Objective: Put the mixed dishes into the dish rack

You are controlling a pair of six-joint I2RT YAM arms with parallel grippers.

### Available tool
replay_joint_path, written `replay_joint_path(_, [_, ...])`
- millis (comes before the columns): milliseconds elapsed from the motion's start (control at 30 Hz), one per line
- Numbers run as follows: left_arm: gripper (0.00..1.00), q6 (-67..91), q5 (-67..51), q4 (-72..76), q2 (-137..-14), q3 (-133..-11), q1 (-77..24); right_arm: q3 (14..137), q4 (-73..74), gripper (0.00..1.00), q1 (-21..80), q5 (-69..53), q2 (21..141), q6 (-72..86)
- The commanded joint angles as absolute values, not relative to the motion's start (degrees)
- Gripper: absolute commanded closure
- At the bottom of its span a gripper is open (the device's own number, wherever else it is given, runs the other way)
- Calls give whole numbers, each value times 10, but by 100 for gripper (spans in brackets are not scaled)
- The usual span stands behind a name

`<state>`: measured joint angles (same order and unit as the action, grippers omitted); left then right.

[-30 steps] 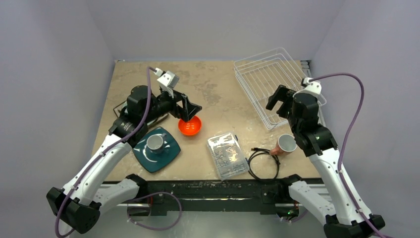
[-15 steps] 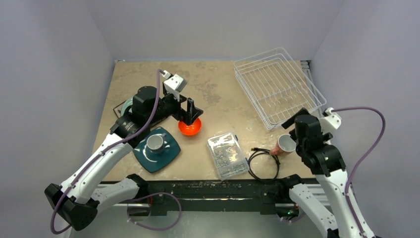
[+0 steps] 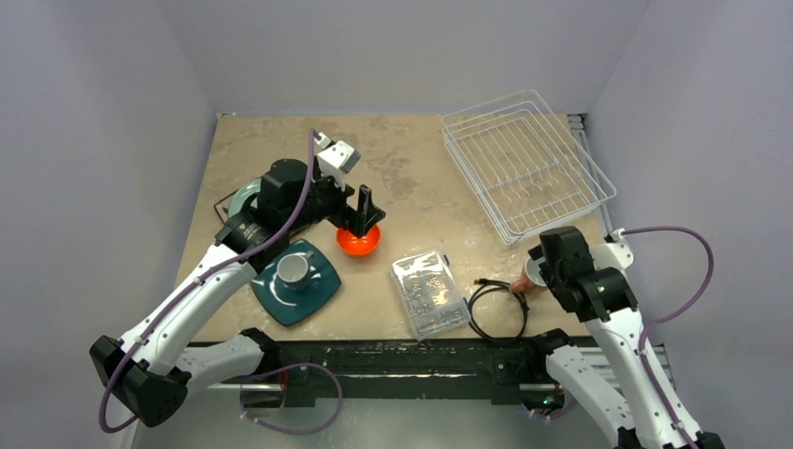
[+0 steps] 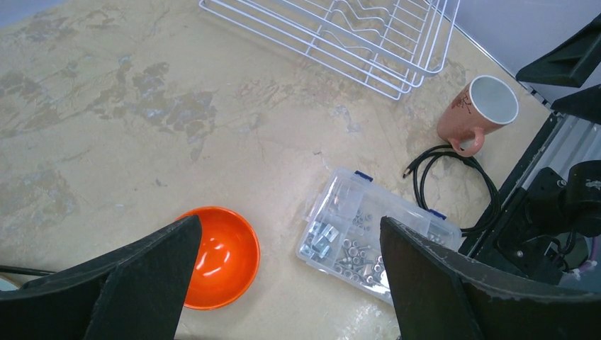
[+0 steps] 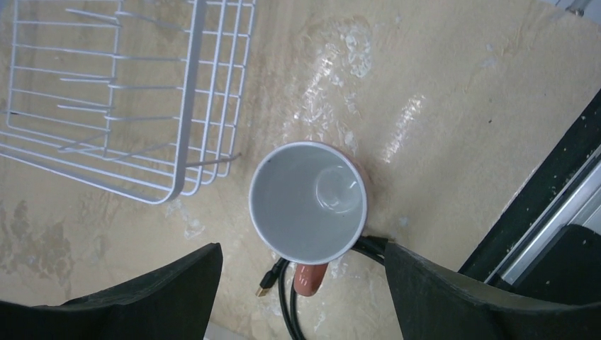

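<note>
The orange bowl [image 3: 359, 242] [image 4: 221, 256] sits left of the table's middle. My left gripper [image 3: 363, 218] [image 4: 290, 287] hangs open well above it, one finger [image 4: 145, 283] over the bowl's left side. The pink cup [image 5: 308, 202] [image 4: 483, 108] stands upright near the front right, handle toward the near edge. My right gripper [image 5: 301, 287] is open above it, its fingers on either side and not touching. A small grey mug [image 3: 295, 269] rests on the dark teal square plate [image 3: 318, 290]. A pale green plate [image 3: 243, 198] shows partly behind the left arm. The white wire dish rack [image 3: 524, 168] [image 5: 120, 99] holds nothing.
A clear plastic box of small parts [image 3: 428, 292] [image 4: 368, 244] lies front centre. A coiled black cable [image 3: 496, 307] [image 5: 289, 301] lies against the cup's base. The black rail of the table's near edge [image 5: 538, 205] runs close beside the cup.
My right arm has swung from the dish rack's near corner back toward the near edge and now stands over the pink cup. The left gripper has shifted slightly right and down over the orange bowl.
</note>
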<state>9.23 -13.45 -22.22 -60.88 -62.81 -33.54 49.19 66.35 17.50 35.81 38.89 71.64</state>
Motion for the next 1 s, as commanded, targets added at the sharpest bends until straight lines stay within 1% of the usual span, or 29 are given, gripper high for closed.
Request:
replay_joint_path(0, [5, 90, -130, -224, -610, -659, -340, 458, 676, 18, 172, 316, 391, 794])
replay_joint_path(167, [5, 87, -124, -233, -613, -663, -342, 433, 670, 29, 171, 309, 396, 824])
replay_joint_path(400, [5, 86, -123, -236, -619, -665, -343, 399, 638, 38, 164, 307, 423, 834])
replay_joint_path(567, [5, 86, -124, -241, -628, -670, -343, 378, 616, 48, 146, 309, 424, 828])
replay_joint_path(967, [5, 87, -126, -243, -639, -671, -343, 345, 575, 61, 131, 331, 432, 828])
